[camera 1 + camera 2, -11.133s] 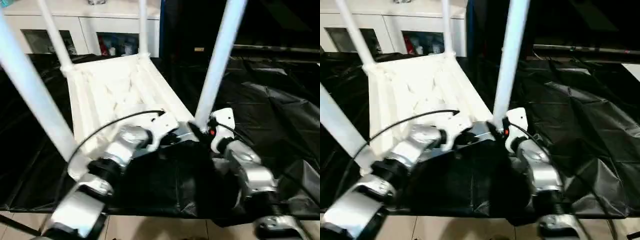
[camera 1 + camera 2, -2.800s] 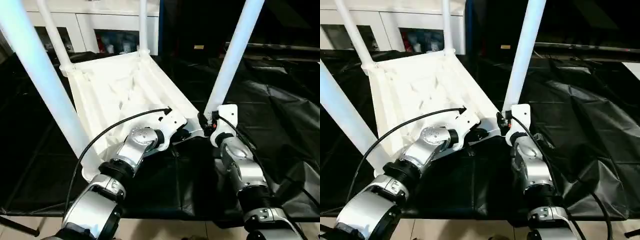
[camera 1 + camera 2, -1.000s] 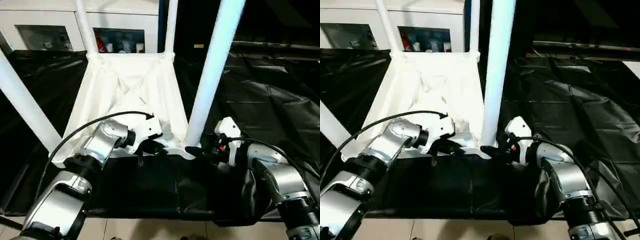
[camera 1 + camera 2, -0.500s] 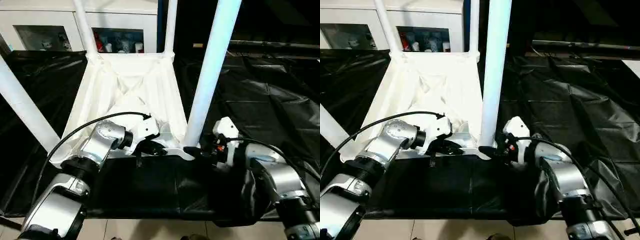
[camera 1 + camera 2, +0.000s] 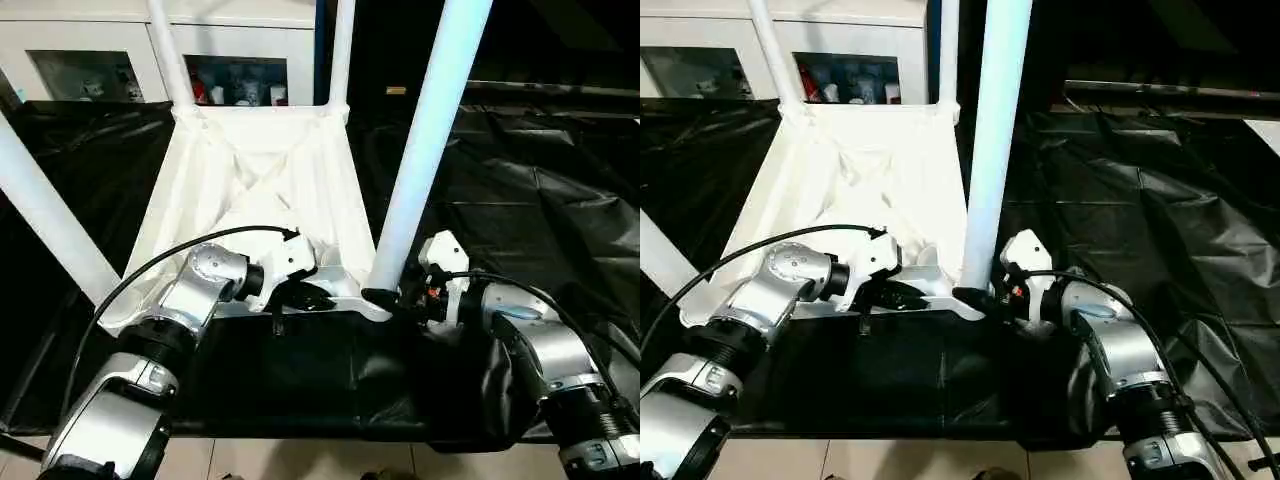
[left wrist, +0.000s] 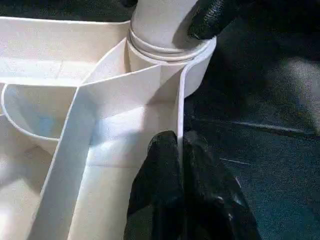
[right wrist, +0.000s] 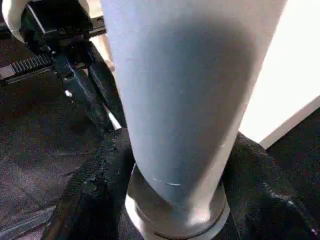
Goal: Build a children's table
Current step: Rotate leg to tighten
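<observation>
The white children's table lies upside down, its X-ribbed underside (image 5: 250, 170) facing up and all four legs standing in the corner sockets. My left gripper (image 5: 305, 297) is shut on the thin near rim (image 6: 178, 115) of the top, with both black fingers (image 6: 160, 170) pinching the wall. My right gripper (image 5: 385, 297) sits at the base of the near right leg (image 5: 425, 140). Its fingers (image 7: 95, 185) press on both sides of the leg (image 7: 185, 90) just above the socket collar. The near left leg (image 5: 45, 215) rises at the left.
A crinkled black sheet (image 5: 530, 200) covers the work surface around the table. White cabinets (image 5: 90, 60) stand behind it. The sheet's front edge and pale floor tiles (image 5: 300, 460) lie just below my forearms. A black cable (image 5: 150, 275) loops over my left arm.
The table, which lay at an angle to me seconds ago, now sits square. Over the last second my right gripper edged in against the leg base; the left kept its hold.
</observation>
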